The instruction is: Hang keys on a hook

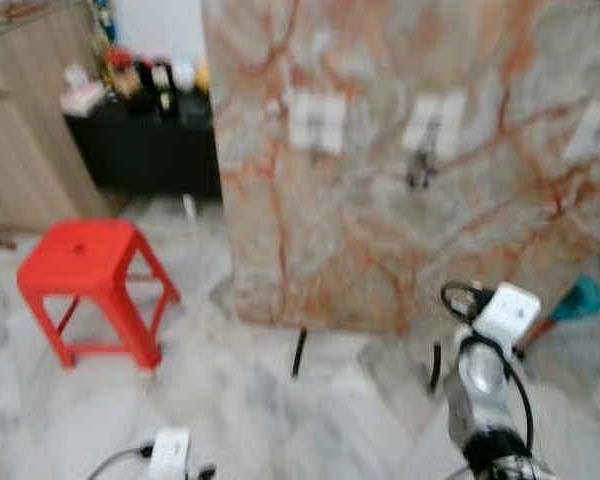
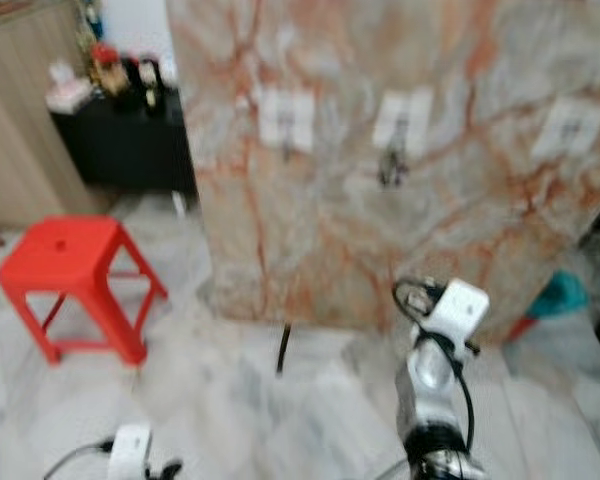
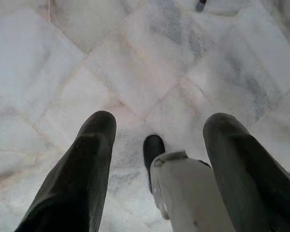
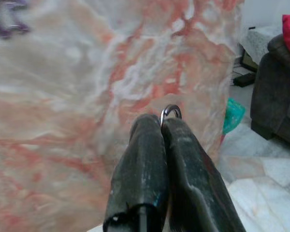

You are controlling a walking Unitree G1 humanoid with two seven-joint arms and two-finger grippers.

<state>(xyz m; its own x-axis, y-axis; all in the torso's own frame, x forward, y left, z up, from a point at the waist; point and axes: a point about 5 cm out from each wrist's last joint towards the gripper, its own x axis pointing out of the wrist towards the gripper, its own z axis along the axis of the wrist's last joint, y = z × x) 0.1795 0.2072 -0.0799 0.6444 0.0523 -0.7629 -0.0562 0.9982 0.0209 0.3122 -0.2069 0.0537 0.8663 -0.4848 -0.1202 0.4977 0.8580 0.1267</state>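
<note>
Two right fingers pinch a key ring before the marble panel

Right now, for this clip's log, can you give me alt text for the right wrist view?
The right gripper, its two long black fingers pressed shut, pinches a small silver metal key ring that pokes out at the tips. Ahead stands a pink and grey marble-patterned wall panel, with a dark sofa and white marble floor off to one side.
</note>
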